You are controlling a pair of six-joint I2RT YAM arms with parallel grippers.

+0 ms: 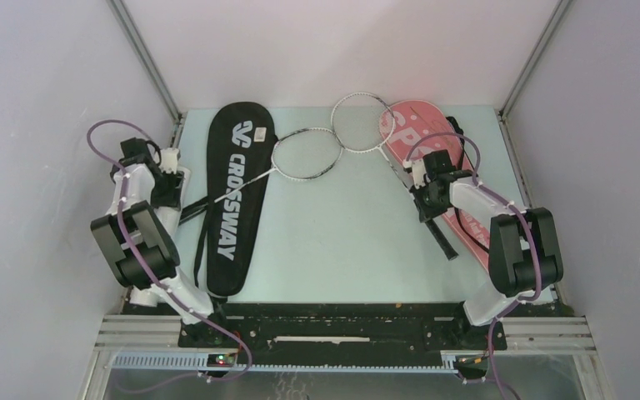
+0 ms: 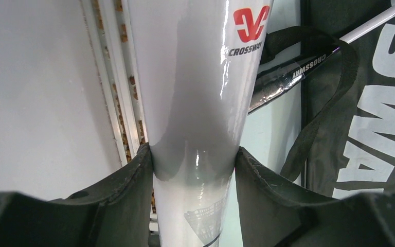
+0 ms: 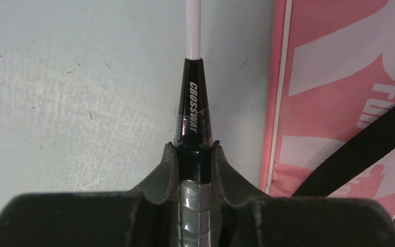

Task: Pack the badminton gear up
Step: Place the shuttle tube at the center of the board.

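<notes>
Left pincer grips white tube — black cover beside.

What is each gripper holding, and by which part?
The left gripper clamps the white tube across its body. The right gripper sits around the racket at the top of its handle, below the black cone; whether it presses cannot be told.

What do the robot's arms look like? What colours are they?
The left arm and right arm have white links with chunky black blocks at the joints. A purple cable loops along each. Their fingers are matte black wedges.
</notes>
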